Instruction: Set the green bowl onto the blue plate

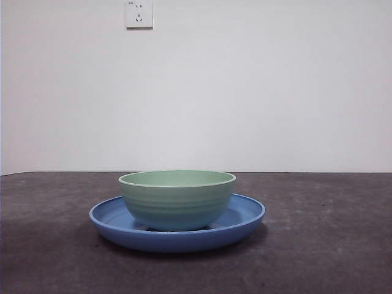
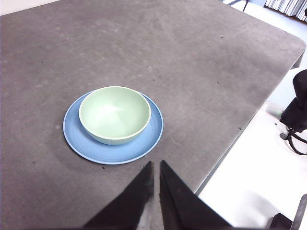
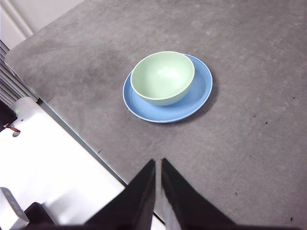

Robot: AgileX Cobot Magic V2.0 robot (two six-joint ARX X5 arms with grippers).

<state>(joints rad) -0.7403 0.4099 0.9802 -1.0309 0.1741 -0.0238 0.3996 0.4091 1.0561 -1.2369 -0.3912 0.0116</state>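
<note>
green bowl (image 1: 177, 199) sits upright on blue plate (image 1: 245, 215); task looks done. left end effector (image 2: 156, 165) and right end effector (image 3: 158, 163) pinched closed, empty, well clear.

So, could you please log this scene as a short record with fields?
bowl: green bowl, upright, empty, resting on the plate
plate: blue plate, flat on the table, rim showing all round the bowl
left gripper: shut, holding nothing, apart from the dishes
right gripper: shut, holding nothing, apart from the dishes
wall: socket
task state: bowl is on the plate
</note>
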